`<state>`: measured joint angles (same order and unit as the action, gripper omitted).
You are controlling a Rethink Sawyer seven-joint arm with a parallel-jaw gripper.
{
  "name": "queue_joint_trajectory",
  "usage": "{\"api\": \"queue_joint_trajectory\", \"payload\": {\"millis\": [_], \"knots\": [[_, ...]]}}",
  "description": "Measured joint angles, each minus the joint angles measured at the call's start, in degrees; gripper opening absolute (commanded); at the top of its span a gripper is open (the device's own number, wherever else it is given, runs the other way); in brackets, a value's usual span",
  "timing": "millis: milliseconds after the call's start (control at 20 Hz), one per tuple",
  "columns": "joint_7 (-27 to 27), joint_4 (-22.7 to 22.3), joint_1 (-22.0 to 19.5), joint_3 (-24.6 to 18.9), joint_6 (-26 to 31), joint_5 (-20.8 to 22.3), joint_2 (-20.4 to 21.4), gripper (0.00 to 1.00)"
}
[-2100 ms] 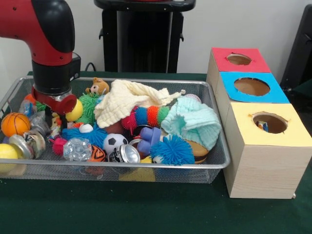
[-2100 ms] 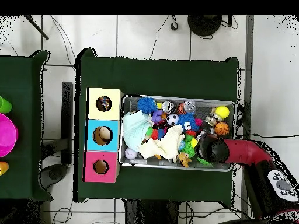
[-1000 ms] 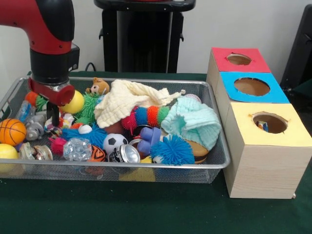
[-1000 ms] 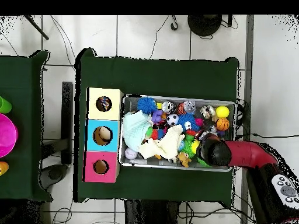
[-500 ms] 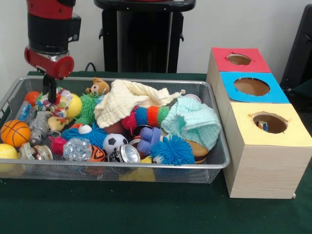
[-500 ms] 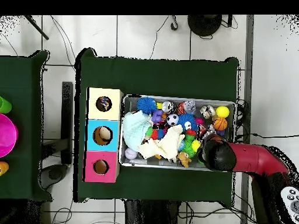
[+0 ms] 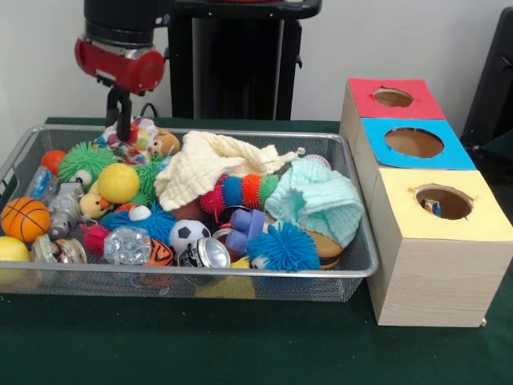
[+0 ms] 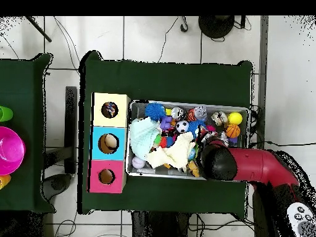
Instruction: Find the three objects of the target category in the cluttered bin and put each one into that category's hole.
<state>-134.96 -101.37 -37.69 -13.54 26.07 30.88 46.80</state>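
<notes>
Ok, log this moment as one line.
gripper: shut on blotched cloth piece | lifted above wire-mesh bin | yellow-surround hole: not reached

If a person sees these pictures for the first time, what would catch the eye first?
Probably the red and black arm's hand, lifting a blotched cloth piece over the wire bin's far left corner. Next, the three boxes to the bin's right, the yellow-surround hole nearest the camera.
</notes>
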Motion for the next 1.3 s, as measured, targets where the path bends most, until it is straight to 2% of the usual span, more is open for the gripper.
{"api": "queue_joint_trajectory", "payload": {"millis": [250,550,1300], "knots": [[0.0,-1.12,3.2,0.02,0.39,-4.31,2.62,0.0],[0.0,-1.9,6.79,0.49,0.4,-8.63,3.89,0.0],[-0.01,-2.16,15.96,3.84,-0.33,-18.44,3.14,0.0]]}}
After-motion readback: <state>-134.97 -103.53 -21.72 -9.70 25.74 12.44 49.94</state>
